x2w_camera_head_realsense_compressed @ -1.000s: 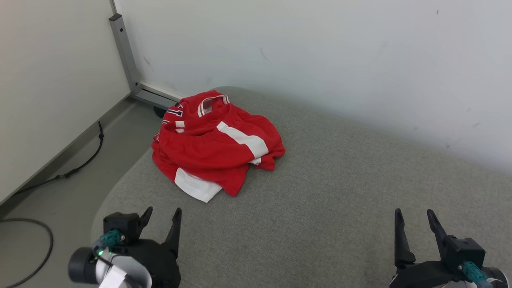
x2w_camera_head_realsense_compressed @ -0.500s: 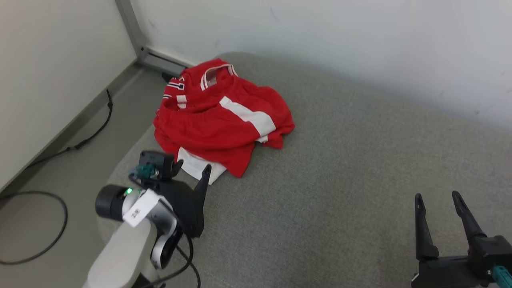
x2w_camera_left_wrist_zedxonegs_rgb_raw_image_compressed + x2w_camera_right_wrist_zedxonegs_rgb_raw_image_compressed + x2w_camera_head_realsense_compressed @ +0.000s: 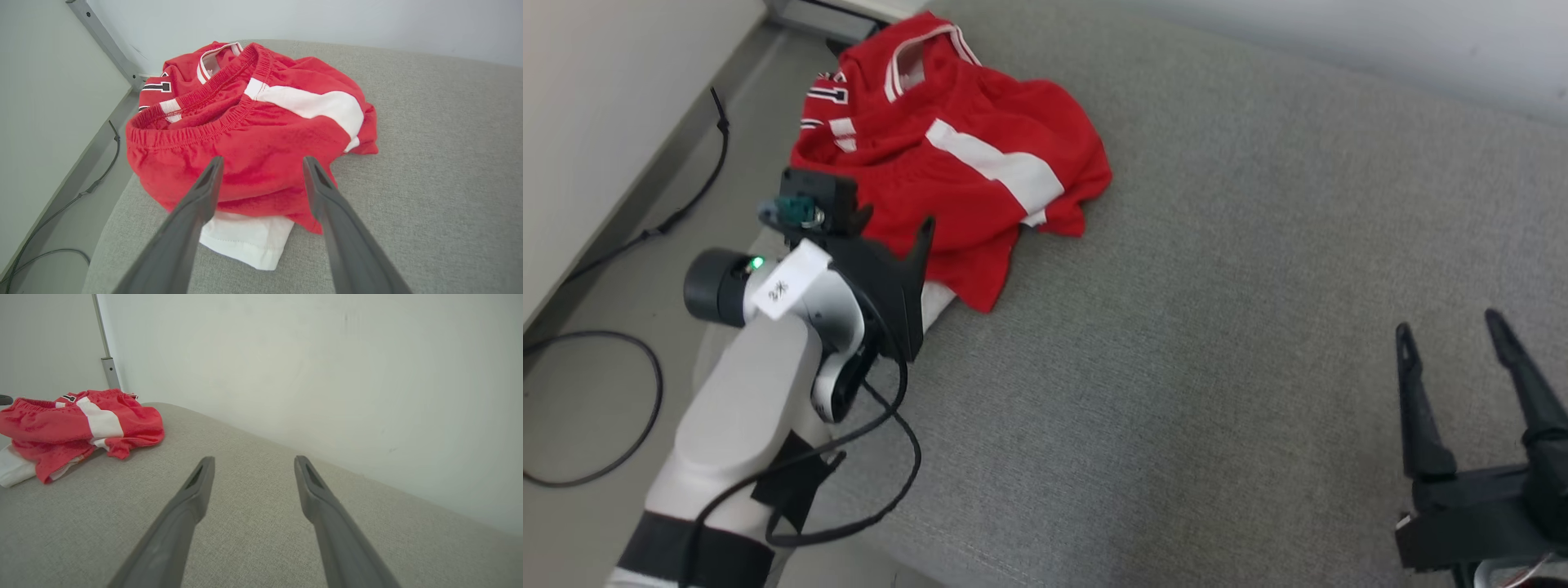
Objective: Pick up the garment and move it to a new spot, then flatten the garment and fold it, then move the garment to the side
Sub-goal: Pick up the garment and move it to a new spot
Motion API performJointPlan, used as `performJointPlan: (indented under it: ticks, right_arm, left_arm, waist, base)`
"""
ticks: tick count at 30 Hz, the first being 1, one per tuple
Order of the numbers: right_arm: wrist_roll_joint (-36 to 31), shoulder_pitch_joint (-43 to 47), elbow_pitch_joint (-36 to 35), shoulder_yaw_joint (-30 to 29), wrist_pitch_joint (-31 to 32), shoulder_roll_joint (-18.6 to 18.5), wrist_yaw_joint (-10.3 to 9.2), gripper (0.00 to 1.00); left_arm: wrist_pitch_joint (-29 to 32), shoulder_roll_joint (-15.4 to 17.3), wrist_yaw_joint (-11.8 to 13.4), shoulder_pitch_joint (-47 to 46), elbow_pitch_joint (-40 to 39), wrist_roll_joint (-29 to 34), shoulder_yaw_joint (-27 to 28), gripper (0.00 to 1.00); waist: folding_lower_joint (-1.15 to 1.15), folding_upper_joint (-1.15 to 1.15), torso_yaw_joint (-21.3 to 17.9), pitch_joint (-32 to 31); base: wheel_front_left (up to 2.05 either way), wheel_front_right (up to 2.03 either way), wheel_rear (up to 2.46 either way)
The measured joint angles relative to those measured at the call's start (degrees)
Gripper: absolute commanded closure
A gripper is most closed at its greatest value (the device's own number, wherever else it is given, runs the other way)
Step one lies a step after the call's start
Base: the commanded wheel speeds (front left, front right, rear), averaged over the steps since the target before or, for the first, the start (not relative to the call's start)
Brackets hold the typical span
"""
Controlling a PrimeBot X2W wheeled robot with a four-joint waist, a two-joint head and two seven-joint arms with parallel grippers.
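**Left gripper wide over the garments' near edge**

Head view: you have two garments (image 3: pixel 964 155), red with white bands, lying bunched at the far left corner of the grey bench (image 3: pixel 1217 327), part of them reaching the bench's left edge. Your left gripper (image 3: pixel 896 220) is at that same corner, spread wide, with its two dark fingers over the garments' near edge. Your right gripper (image 3: pixel 1448 322) is over the bench's near right part, well apart from the garments, its two fingers also spread wide with nothing between them.

Left wrist view: the left gripper (image 3: pixel 262 161) points at the garments (image 3: pixel 286 134) at the bench (image 3: pixel 429 163) corner. Both fingertips lie over red cloth, just above a white flap at the near edge. You cannot tell whether the tips touch the cloth. No cloth sits between the fingers.

Right wrist view: the right gripper (image 3: pixel 253 459) is wide and empty above bare bench (image 3: pixel 81 518). The garments lie far off towards the bench's left end.

Count: two garments, two grippers, two fingers each.
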Motion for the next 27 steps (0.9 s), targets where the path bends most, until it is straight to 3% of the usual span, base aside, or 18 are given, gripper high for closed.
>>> performJointPlan:
  ticks: [6,13,23,24,25,26,27]
  right_arm:
    - [-1.7,-2.2,-6.1,-1.5,3.8,-2.2,0.46,0.00]
    - [-1.7,-4.4,-7.5,-2.7,6.4,-3.1,0.51,0.00]
    - [-1.7,-7.0,-8.4,-0.4,8.5,-2.6,1.00,0.00]
    - [-1.7,-7.2,-8.4,-0.1,8.8,-2.4,1.02,0.00]
    - [-1.7,-7.4,-8.4,0.2,9.0,-2.3,1.07,0.00]
    - [-1.7,-7.5,-8.5,0.4,9.1,-2.2,1.07,0.00]
    - [-1.7,-7.5,-8.7,0.5,9.3,-2.1,1.07,0.00]
  left_arm:
    - [0.4,-0.4,-0.6,-5.5,3.4,0.1,0.4,0.00]
    - [1.5,-2.1,-0.4,-10.0,9.8,-0.4,1.6,0.00]
    - [3.1,-1.8,0.9,-12.6,16.2,-0.5,2.0,0.00]
    - [3.4,-1.6,1.0,-12.7,16.8,-0.4,2.0,0.36]
    - [3.4,-1.4,1.0,-12.8,17.3,-0.4,2.0,0.61]
    - [3.4,-1.2,1.0,-13.1,17.6,-0.3,2.0,1.00]
    - [3.4,-1.0,1.0,-13.5,17.9,-0.3,2.0,1.00]
  waist:
    - [0.00,0.00,-1.6,5.8]
    - [0.01,0.01,-2.7,10.9]
    - [-0.01,0.00,-4.0,12.9]
    - [-0.01,0.00,-4.2,12.9]
    - [-0.01,0.00,-4.5,12.9]
    - [-0.01,0.00,-4.7,12.8]
    - [-0.01,0.00,-5.0,12.9]
  base:
    - [0.00,0.00,0.00]
    - [0.00,0.00,0.00]
    - [0.00,0.00,0.00]
    - [0.00,0.00,0.00]
    - [0.00,0.00,0.00]
    - [0.00,0.00,0.00]
    - [0.00,0.00,0.00]
